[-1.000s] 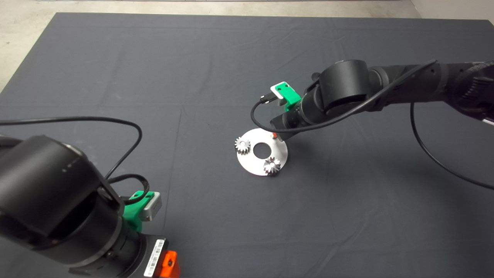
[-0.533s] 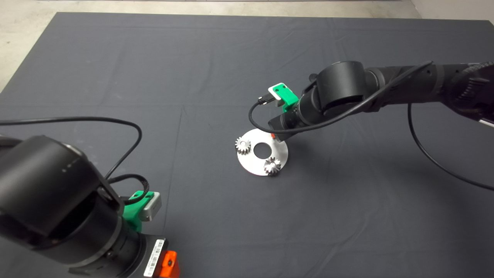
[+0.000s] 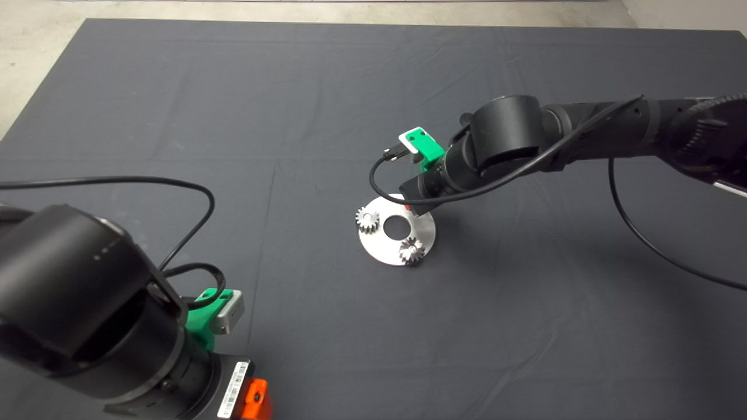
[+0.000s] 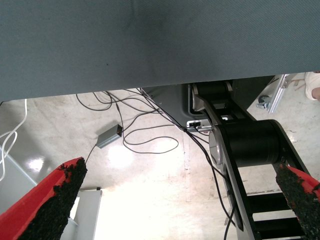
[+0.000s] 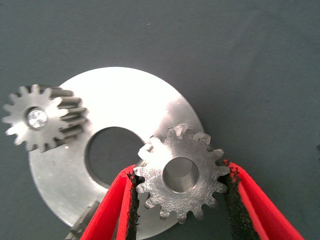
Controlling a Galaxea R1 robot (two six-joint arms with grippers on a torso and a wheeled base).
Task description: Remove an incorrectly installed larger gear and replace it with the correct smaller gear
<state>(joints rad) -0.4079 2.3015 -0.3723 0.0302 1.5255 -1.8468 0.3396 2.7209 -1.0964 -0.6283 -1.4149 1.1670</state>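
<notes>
Left end effector [image 4: 180,200] is parked at the lower left of the head frame. Its fingers are wide apart and hold nothing; its wrist view shows the mat's edge, floor, cables and part of the robot's black arm.

Mid-frame on the dark mat [image 3: 525,321] lies a flat round silver metal disc with a centre hole [image 3: 379,248]. A star-like long-toothed silver gear [image 3: 411,251] sits on its near edge and a pale silver short-toothed gear [image 3: 367,219] on its left edge. I cannot tell if the star-like one is the wrong gear.

Just behind, the right end effector [image 5: 182,200] is narrowed onto the small grey short-toothed metal gear with a round centre hole [image 5: 181,175], pads on the tooth tips, over the disc's far-right rim. Whether it is seated is hidden.

Risks:
- The pads bear on tooth tips only, so the gear may twist or slip out.
- An off-centre hole would jam it on its mount, or tilt it.
- Its teeth may clash with the neighbouring gears.
- The disc looks unclamped, so a downward push could slide or tip it.
</notes>
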